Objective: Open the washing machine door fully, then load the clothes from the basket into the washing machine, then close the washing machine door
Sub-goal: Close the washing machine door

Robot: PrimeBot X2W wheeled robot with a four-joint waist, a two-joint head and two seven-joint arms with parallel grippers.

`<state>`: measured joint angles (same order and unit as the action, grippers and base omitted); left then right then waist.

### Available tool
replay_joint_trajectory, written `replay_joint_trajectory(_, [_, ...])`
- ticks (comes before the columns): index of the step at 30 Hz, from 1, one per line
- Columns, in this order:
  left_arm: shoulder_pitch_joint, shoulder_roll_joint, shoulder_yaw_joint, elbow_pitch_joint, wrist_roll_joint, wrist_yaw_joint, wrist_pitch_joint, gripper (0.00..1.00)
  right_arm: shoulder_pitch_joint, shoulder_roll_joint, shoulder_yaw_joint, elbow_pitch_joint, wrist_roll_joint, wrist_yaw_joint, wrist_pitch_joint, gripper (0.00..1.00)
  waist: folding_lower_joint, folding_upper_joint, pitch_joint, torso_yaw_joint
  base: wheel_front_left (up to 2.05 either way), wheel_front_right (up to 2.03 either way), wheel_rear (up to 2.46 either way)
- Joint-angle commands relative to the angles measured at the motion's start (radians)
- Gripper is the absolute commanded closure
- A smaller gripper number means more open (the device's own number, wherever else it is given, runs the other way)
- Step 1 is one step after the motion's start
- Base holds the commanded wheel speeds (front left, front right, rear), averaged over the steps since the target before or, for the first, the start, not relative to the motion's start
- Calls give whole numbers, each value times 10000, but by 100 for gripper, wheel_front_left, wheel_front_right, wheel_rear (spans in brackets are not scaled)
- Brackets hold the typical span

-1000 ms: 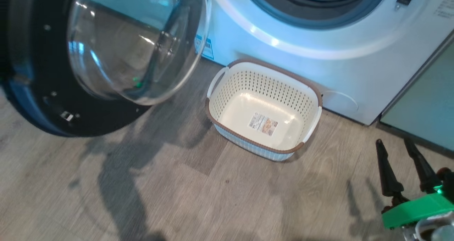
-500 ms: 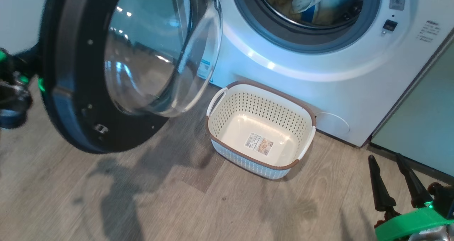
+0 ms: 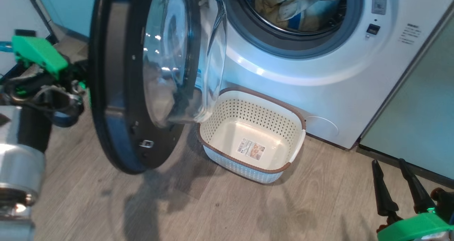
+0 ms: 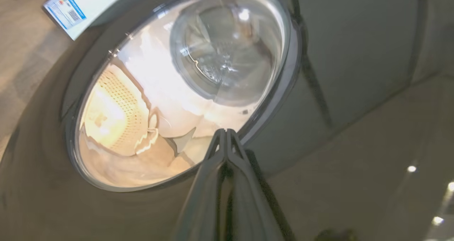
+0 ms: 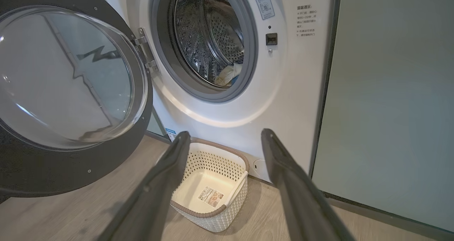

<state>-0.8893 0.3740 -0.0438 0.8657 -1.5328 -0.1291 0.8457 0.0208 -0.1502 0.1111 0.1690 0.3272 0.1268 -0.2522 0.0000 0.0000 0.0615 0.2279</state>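
Door (image 3: 117, 92): being held partly open, above the basket (image 3: 299, 122).
Left gripper (image 4: 226, 132): jaws being pressed together, tips at the door's outer face.
Right gripper (image 5: 226, 134): jaws being held apart, nothing between.
Clothes (image 3: 283, 7): lying in the washer (image 3: 319, 78) drum.

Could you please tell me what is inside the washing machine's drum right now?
Pale yellow clothes with blue patches lie on the floor of the steel drum. How many pieces I cannot tell: they are bunched, and the grey ring hides the drum's front floor.
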Motion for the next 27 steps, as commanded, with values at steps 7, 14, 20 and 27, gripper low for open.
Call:
replay_joint_trajectory(7, [324,4,86,-1076,-157,-15,179,100,-157,46,150,-322,37,39,-96,0,0,0,-108,-500,0,0,0])
replay_joint_trajectory(14, [804,-278,87,-1797,-245,-15,124,100,-124,54,81,-326,25,39,-96,0,0,0,-162,-1074,0,0,0])
replay_joint_trajectory(20, [1418,-370,220,-2373,-314,-15,-65,100,-84,64,74,-327,31,39,-96,0,0,0,-240,-1697,0,0,0])
replay_joint_trajectory(27, [2097,-565,436,-2882,-388,-15,-475,100,-44,39,102,-328,33,39,-96,0,0,0,-273,-2481,0,0,0])
